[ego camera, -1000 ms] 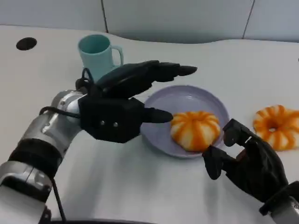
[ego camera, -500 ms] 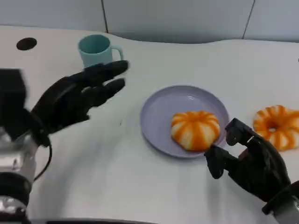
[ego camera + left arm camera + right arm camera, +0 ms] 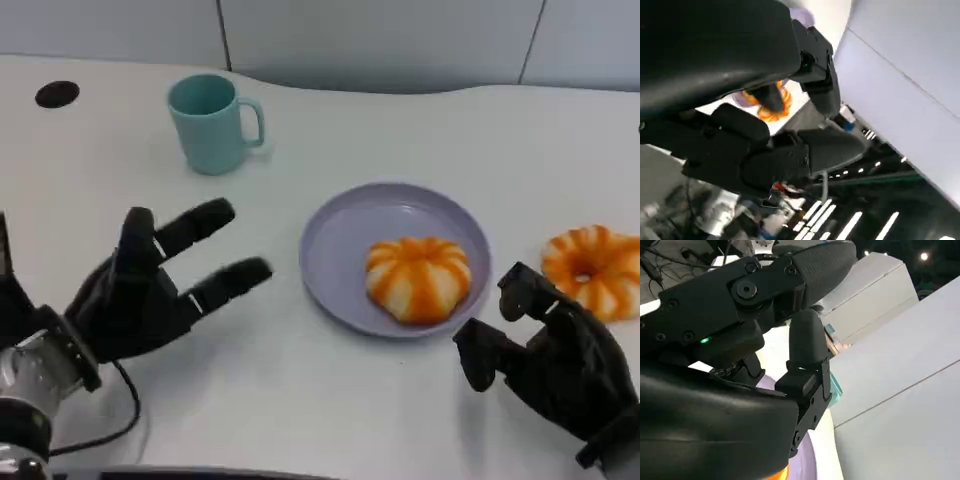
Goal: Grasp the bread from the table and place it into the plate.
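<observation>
My left hand hangs spread above the table, holding nothing; my right hand is loosely curled near the plate, also empty. The bread sits inside the plate toward its near rim, so placement looks done. Risk: my right fingers are close to that rim, and a careless sweep could nudge the plate or the second bread beside it. Surface is smooth white; a teal mug stands behind, pale wall panels beyond.
</observation>
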Robot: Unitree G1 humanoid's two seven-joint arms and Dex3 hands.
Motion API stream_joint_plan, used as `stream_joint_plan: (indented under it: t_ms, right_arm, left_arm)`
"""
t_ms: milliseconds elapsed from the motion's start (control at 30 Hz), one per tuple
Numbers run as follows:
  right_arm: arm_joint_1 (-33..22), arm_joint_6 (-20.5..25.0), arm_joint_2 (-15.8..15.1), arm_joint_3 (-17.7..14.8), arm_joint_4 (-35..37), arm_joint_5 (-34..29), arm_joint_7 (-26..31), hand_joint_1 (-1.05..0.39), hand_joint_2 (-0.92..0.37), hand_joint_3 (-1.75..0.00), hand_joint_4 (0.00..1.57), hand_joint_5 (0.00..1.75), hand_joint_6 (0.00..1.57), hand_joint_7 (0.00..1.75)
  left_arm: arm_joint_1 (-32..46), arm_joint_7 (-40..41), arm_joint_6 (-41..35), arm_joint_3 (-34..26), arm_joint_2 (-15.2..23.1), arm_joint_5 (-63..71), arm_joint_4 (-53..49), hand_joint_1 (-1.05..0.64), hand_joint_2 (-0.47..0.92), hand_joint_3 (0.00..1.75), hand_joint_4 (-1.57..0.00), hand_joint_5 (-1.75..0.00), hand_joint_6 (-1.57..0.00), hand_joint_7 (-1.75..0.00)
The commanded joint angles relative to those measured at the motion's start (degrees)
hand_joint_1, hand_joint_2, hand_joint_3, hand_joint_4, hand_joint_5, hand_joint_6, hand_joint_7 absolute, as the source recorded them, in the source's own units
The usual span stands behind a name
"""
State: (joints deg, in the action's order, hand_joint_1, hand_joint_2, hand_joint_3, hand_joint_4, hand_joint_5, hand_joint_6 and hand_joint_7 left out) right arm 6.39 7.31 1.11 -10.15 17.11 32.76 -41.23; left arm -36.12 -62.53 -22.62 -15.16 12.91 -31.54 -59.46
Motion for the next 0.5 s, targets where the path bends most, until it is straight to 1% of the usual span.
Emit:
stream_joint_plan:
  t_ms: [33,67,133,167,267,400,500]
  right_arm:
    - [-1.0,1.4,-1.2,-0.6,-1.7,0.8,0.2,-0.39,-0.89,-0.01,0.87,1.75,0.62,1.75]
    - [-1.0,1.6,-1.3,-0.7,-1.9,0.8,0.3,-0.39,-0.89,-0.01,0.87,1.75,0.62,1.75]
    - [-1.1,1.9,-1.4,-0.7,-2.2,0.6,0.6,-0.39,-0.89,-0.01,0.87,1.75,0.63,1.75]
    - [-1.2,1.8,-1.4,-0.6,-2.4,0.4,0.7,-0.39,-0.89,-0.01,0.87,1.75,0.63,1.75]
    - [-1.2,2.0,-1.2,-0.8,-2.6,0.6,1.1,-0.39,-0.89,-0.01,0.88,1.75,0.64,1.75]
    - [-0.9,2.1,-1.2,-1.0,-2.3,0.7,0.7,-0.39,-0.89,-0.01,0.87,1.75,0.63,1.75]
    - [-0.6,2.1,-1.2,-1.0,-2.3,0.4,1.2,-0.39,-0.89,-0.01,0.87,1.75,0.63,1.75]
  left_arm:
    - [-0.5,1.5,3.4,-0.2,-0.7,2.1,0.1,-0.21,0.70,1.19,-1.37,-1.74,-0.91,-1.74]
    - [-0.4,1.2,4.7,0.3,-0.9,3.0,0.3,-0.18,0.59,1.34,-1.42,-1.75,-0.98,-1.75]
    - [-0.3,0.8,6.4,1.1,-1.0,4.7,0.2,-0.14,0.50,1.51,-1.47,-1.75,-1.02,-1.75]
    - [-0.4,0.4,6.8,1.5,-1.0,5.3,0.0,-0.12,0.47,1.55,-1.48,-1.75,-1.02,-1.75]
    - [-0.5,0.0,7.6,2.3,-1.2,6.7,-0.3,-0.08,0.42,1.64,-1.50,-1.75,-1.03,-1.75]
    - [-1.3,-1.4,7.3,2.4,-1.1,7.7,-2.0,-0.07,0.38,1.70,-1.53,-1.75,-1.03,-1.75]
    - [-2.2,-2.9,8.2,2.8,-0.8,8.8,-3.7,-0.08,0.33,1.72,-1.55,-1.75,-1.07,-1.75]
